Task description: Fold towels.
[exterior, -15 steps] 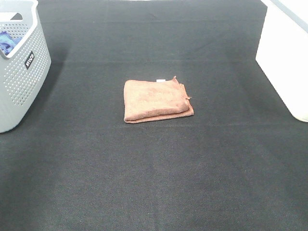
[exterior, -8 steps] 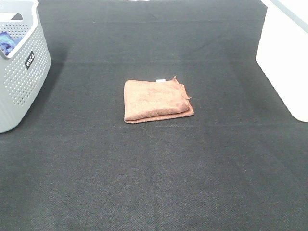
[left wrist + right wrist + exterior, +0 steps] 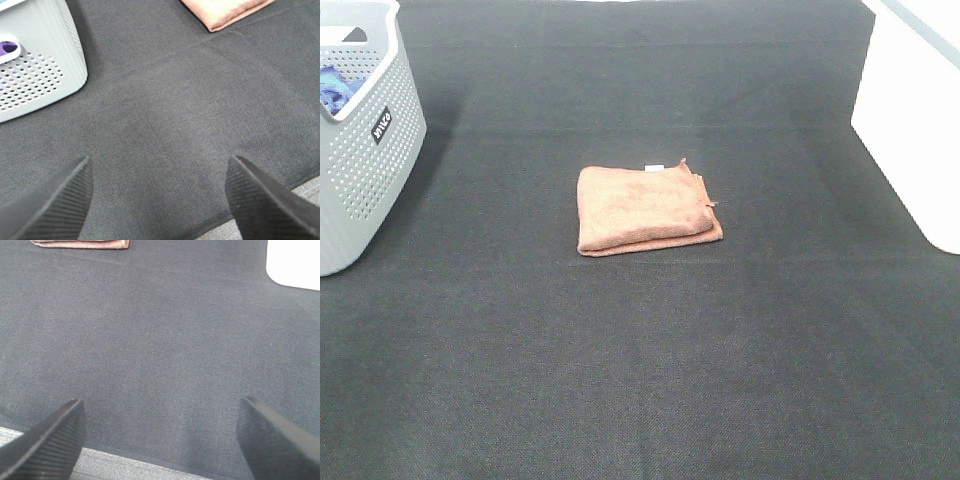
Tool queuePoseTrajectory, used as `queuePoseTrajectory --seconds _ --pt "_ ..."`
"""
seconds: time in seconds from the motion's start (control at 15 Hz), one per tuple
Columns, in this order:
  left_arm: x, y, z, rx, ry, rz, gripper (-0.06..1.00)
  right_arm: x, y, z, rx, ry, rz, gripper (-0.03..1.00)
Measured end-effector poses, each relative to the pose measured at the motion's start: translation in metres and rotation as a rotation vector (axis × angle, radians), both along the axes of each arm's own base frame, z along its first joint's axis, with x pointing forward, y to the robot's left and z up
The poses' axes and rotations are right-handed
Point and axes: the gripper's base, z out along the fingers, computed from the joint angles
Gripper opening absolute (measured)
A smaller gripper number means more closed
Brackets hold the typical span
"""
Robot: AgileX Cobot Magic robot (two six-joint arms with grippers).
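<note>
Mid-mat, your orange towel [image 3: 646, 208] lies folded, seemingly done; both grippers, left [image 3: 159, 200] and right [image 3: 160, 437], hang spread and empty near you; basket [image 3: 365, 150] far left holds more cloth.

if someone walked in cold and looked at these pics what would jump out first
An orange towel, already folded into a neat stack, lies alone in the middle of the dark mat. A grey perforated basket with something blue inside stands at the far left, and a white box at the far right. Both hands, left hand and right hand, hang open over bare mat, well short of the towel.
</note>
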Motion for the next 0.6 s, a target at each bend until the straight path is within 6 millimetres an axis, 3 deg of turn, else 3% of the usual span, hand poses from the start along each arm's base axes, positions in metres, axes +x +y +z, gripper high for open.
queuePoseTrajectory --seconds 0.6 --pt "0.0 0.0001 0.0 0.002 0.0 0.0 0.71 0.0 0.0 0.0 0.0 0.0 0.0 0.78"
